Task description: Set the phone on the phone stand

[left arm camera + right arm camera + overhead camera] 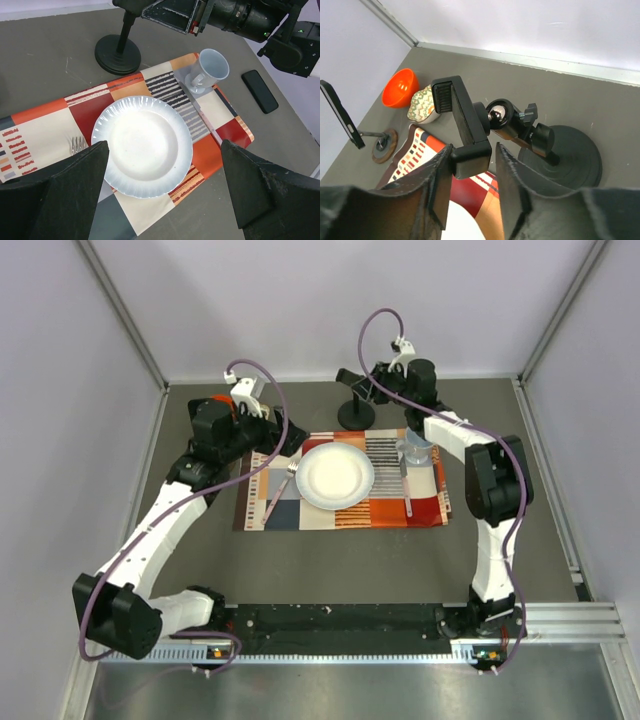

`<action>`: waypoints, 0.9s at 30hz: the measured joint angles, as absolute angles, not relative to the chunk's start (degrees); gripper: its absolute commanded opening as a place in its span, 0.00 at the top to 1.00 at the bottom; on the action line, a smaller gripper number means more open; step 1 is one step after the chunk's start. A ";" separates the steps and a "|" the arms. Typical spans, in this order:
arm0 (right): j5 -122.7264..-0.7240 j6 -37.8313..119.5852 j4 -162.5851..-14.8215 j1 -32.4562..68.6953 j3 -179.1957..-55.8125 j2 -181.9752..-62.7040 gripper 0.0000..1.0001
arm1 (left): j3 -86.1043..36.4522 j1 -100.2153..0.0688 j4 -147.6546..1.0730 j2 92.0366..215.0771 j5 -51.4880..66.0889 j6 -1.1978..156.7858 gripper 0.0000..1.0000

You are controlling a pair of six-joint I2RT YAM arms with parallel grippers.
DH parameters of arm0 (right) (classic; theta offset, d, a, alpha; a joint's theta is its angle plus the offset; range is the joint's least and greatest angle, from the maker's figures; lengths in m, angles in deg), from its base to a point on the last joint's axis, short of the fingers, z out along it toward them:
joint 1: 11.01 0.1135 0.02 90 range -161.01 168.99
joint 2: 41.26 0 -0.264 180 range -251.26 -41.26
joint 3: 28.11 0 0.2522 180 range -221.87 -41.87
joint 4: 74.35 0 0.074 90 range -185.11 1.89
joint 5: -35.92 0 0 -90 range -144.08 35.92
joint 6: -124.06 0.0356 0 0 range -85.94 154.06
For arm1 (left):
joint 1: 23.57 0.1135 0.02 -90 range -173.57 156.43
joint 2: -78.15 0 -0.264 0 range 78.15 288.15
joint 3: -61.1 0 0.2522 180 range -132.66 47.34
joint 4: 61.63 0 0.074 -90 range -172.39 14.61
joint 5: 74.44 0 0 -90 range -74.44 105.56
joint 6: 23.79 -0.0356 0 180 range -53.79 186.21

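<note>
The black phone [260, 91] lies flat on the grey table to the right of the placemat, seen only in the left wrist view. Another object shows in the right wrist view at far left, with its tilted plate [340, 120] edge-on above a brown disc base [384, 145]. My left gripper [162, 150] is wide open and empty, above the white plate [142, 145]. My right gripper [473, 150] is at the back, its jaws partly open around the lower end of the black phone stand's head [465, 125]. The left finger touches the head. A thin gap shows at the right finger.
A patterned placemat [430, 508] carries the plate [336, 476], a fork [280, 485], a knife [406, 485] and a pale blue cup [415, 448]. The phone stand's round base [355, 418] stands behind it. An orange bowl [400, 87] and a patterned bowl [422, 105] sit near the object with the brown disc base.
</note>
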State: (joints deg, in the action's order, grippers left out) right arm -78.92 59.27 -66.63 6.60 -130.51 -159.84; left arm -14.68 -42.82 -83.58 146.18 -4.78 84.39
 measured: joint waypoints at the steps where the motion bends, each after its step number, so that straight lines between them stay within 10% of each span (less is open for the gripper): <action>1: -79.08 59.25 -66.66 6.60 -130.55 -159.91 0.76 | -14.68 -42.82 -83.60 146.36 -4.82 84.41 0.02; 5: -79.80 59.23 -67.07 6.60 -130.93 -160.04 1.00 | -14.68 -42.82 -83.58 147.01 -5.17 84.61 0.02; 14: -80.26 56.26 -66.61 6.60 -128.59 -158.01 1.00 | -14.65 -42.82 -83.62 148.21 -5.63 85.00 0.02; 27: -88.21 46.53 -50.02 8.06 -100.76 -121.44 1.00 | -14.65 -42.82 -83.62 148.80 -5.30 85.66 0.02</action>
State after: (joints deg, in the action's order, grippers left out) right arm -88.21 46.53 -50.02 8.06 -100.76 -121.44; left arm -14.65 -42.82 -83.62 148.80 -5.30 85.66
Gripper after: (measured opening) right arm 0.262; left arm 0.983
